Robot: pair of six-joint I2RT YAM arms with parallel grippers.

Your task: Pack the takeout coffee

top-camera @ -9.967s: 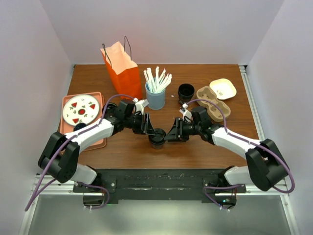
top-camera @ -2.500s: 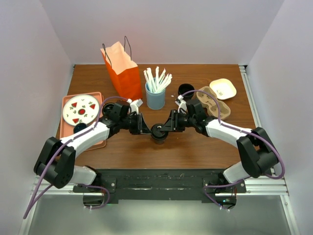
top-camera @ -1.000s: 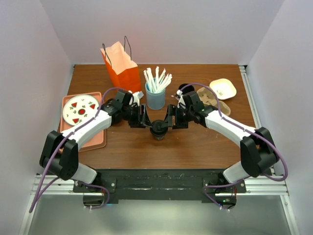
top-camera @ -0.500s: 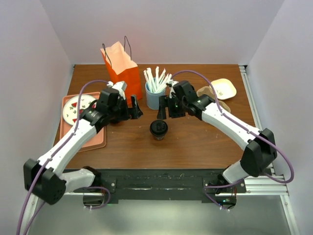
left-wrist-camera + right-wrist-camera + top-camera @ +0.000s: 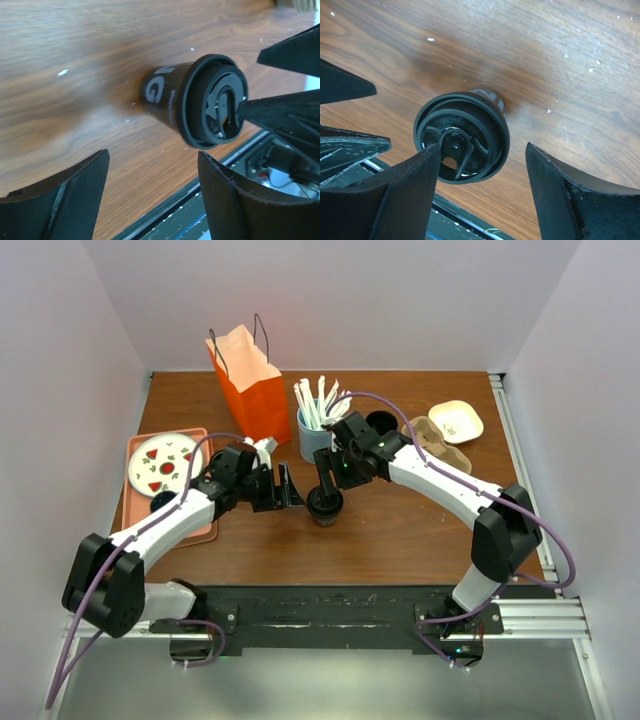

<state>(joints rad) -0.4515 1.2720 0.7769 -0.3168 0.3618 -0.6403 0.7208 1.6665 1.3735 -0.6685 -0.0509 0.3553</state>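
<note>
The takeout coffee (image 5: 324,503), a dark brown cup with a black lid, stands upright on the table near the middle front. My left gripper (image 5: 289,490) is open and empty just left of it, not touching. In the left wrist view the cup (image 5: 167,95) lies ahead of my open gripper (image 5: 152,200). My right gripper (image 5: 330,476) is open and empty, just behind and above the cup. In the right wrist view the lid (image 5: 462,142) sits ahead of my gripper (image 5: 477,195), off to the left finger's side.
An orange paper bag (image 5: 250,380) stands at the back left. A blue straw holder (image 5: 318,440) is right behind the cup. An all-black cup (image 5: 380,423), a cardboard carrier (image 5: 438,448) and a cream dish (image 5: 455,420) are at the back right. A tray with a plate (image 5: 165,465) is at the left.
Both grippers had let go of the cup and drawn back toward the rear. Now the left has returned beside the cup and the right has moved over it. The cup stayed put.
</note>
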